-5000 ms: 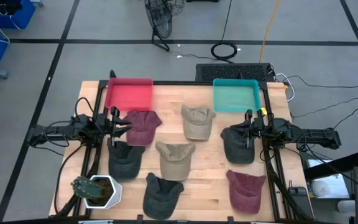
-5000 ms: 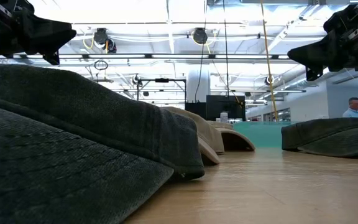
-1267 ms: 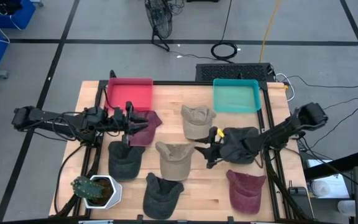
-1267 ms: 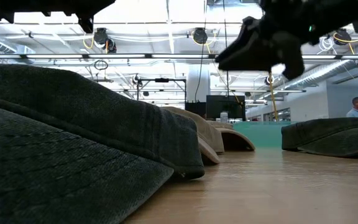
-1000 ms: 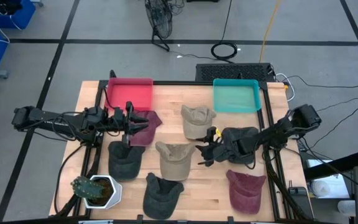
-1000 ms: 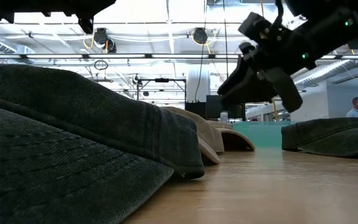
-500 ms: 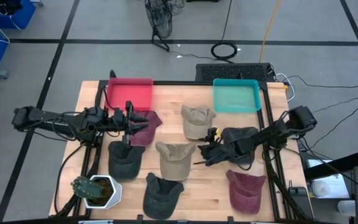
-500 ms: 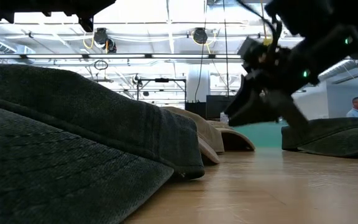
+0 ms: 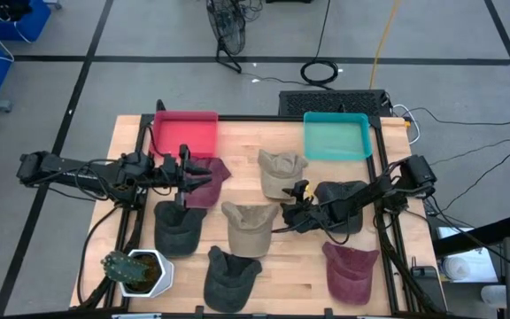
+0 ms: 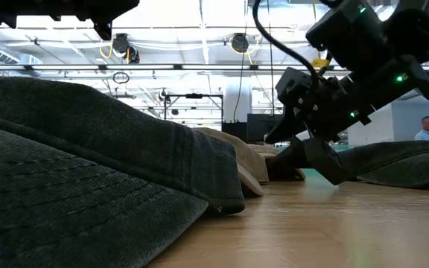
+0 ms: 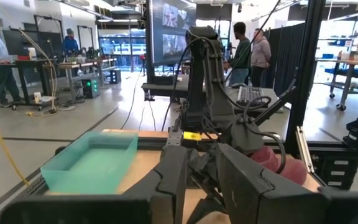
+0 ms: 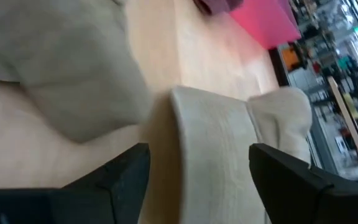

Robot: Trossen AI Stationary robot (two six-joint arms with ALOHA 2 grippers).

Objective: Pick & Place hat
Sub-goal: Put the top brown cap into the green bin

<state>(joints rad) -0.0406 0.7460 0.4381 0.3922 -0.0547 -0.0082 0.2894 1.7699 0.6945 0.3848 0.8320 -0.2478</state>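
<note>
The right gripper [image 9: 283, 221], fingers spread wide and empty, hangs low over the bare wooden table [image 9: 308, 270], just beside the brim of the far beige cotton cap [image 9: 248, 226] and to the left of the dark grey cap [image 9: 343, 206]. The left gripper [image 9: 184, 180], its fingers nearly together, hovers above the maroon cap [image 9: 206, 180], which lies beside the pink plastic tray [image 9: 184, 133]. The teal plastic tray [image 9: 336, 135] sits at the table's far edge.

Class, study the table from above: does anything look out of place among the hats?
One thing stands out: a potted plant sits at the table's corner, beside a dark grey hat, the only item that is neither hat nor tray. Nothing looks spilled or damaged.
</note>
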